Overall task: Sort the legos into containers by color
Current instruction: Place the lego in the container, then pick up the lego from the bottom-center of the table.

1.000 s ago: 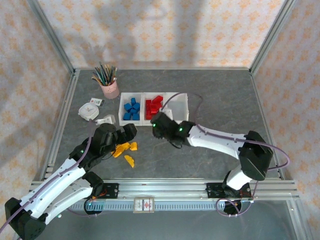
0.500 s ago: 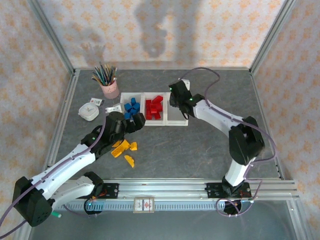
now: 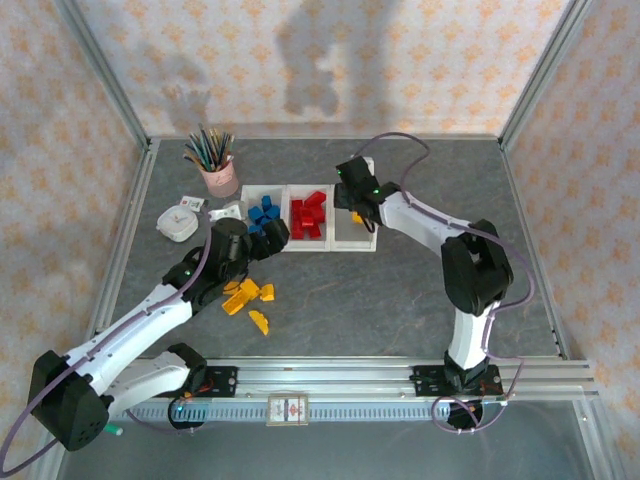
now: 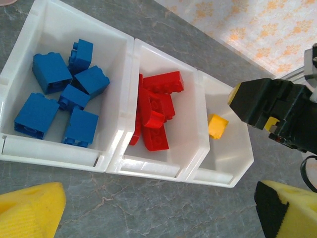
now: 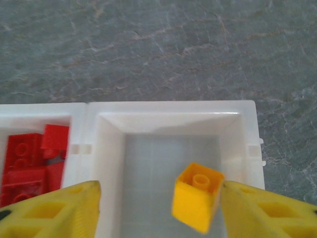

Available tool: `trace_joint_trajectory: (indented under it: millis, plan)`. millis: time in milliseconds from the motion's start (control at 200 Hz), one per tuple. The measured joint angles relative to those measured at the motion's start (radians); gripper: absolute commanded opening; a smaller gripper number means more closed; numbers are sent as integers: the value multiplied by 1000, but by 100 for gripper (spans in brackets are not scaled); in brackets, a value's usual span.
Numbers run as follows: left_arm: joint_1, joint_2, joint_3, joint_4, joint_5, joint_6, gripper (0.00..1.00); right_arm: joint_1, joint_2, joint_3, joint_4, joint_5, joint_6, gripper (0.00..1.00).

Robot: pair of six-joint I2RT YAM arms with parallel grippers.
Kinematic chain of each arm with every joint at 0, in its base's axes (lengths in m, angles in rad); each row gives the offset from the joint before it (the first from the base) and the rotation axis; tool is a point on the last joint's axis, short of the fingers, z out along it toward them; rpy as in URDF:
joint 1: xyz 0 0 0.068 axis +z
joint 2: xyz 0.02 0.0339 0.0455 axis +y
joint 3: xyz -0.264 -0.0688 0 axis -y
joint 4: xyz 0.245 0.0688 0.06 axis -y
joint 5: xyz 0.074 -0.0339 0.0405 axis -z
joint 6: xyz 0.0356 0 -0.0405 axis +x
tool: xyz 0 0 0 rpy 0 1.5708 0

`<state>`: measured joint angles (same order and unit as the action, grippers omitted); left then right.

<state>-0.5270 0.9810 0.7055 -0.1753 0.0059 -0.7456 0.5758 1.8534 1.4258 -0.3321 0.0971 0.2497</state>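
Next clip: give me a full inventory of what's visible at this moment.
containers: three, white, joined in a row mid-table
blue legos: six, blue, left container
red legos: piled, count unclear, red, middle container
yellow lego: one, yellow, right container, between the right gripper's fingers
loose yellow legos: several, yellow, on the table in front of the left container
cup of pencils: one, pink, behind and left of the containers
round case: one, white, left of the containers
left gripper: open, near the containers' front
right gripper: open, over the right container
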Motion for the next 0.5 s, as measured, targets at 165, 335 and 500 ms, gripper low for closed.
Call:
trace_joint_trajectory:
  millis: [165, 335, 500]
  plan:
    - [9, -51, 0, -16, 8, 14, 99, 38, -121, -63, 8, -13, -7, 72]
    - [15, -127, -2, -83, 6, 14, 99, 154, -229, -170, 10, -19, -12, 75]
    - [19, -203, -15, -172, -17, 11, 99, 288, -237, -232, 7, -31, -21, 77]
